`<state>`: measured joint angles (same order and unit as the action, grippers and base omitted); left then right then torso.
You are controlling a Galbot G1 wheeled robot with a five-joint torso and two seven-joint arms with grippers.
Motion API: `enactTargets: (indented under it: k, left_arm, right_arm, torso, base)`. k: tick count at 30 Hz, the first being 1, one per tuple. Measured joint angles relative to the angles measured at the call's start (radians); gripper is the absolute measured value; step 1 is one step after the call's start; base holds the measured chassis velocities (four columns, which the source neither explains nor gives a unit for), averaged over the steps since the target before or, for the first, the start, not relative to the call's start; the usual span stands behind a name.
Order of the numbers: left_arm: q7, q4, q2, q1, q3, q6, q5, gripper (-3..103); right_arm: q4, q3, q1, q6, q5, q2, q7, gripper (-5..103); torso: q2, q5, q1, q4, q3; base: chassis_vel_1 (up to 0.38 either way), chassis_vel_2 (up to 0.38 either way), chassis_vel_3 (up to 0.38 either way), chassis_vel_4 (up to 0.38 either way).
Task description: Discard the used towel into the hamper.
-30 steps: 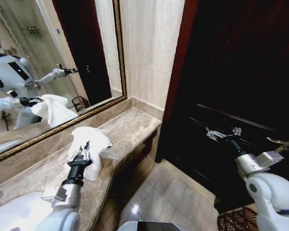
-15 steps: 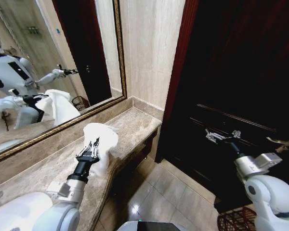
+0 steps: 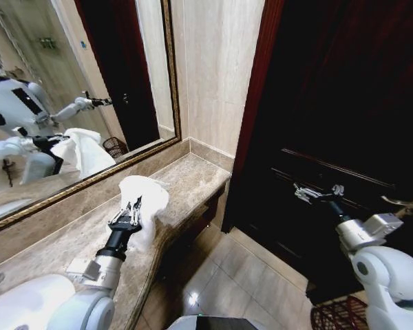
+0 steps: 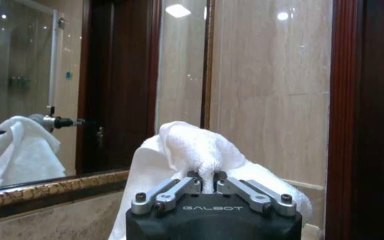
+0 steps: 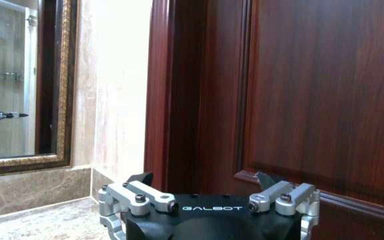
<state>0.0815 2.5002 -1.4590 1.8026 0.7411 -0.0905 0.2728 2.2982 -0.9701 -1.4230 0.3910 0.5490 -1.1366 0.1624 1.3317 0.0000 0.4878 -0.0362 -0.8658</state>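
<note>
left gripper (image 3: 129, 214) jaws pinched tight on a crumpled white terry towel (image 3: 146, 199), cloth bunched above and ahead of the jaws, hanging over the beige marble counter (image 3: 186, 180). right gripper (image 3: 318, 193) jaws spread wide, empty, facing the dark wooden door (image 3: 344, 103). dark reddish-brown openwork hamper (image 3: 341, 315) on the floor, well below and behind the right jaws.

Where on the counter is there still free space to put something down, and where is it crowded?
Bare counter lies between the towel and the wall corner beside the dark door, and along the mirror frame. It is crowded where the left gripper holds the towel up, and by the sink. The right gripper hangs open before the door.
</note>
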Motion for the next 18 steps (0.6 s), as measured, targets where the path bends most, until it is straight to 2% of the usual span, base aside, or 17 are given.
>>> enactTargets:
  k: [18]
  left_arm:
    - [-0.005,0.000,0.003,0.013,0.000,0.007,-0.011,7]
  right_arm:
    - [0.063,-0.001,-0.047,0.001,-0.016,-0.019,-0.001,100]
  torso:
    - [0.000,-0.0001,0.000,0.0001,0.000]
  base:
    - [0.027,-0.035,-0.029,0.035]
